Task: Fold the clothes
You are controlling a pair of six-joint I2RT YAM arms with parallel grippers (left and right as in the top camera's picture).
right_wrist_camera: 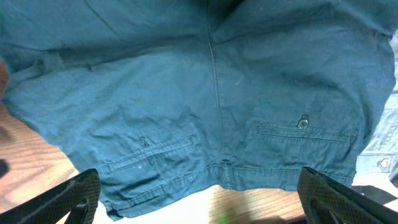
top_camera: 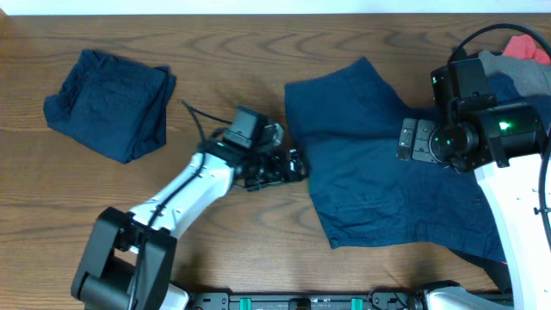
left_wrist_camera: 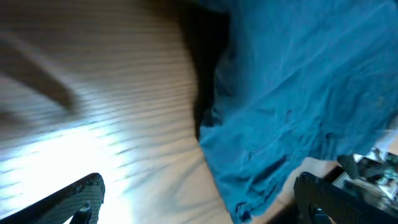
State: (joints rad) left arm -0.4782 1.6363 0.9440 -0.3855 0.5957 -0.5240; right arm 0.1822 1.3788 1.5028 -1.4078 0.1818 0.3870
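Navy blue shorts lie spread flat right of centre, back pockets up. They also show in the right wrist view and in the left wrist view. My left gripper is open and empty at the shorts' left edge, over bare wood. My right gripper is open and empty, held above the shorts. A second navy garment lies folded at the far left.
A pile of grey and red clothes sits at the far right corner behind my right arm. A pale blue buttoned piece shows beside the shorts. Black cables run along my left arm.
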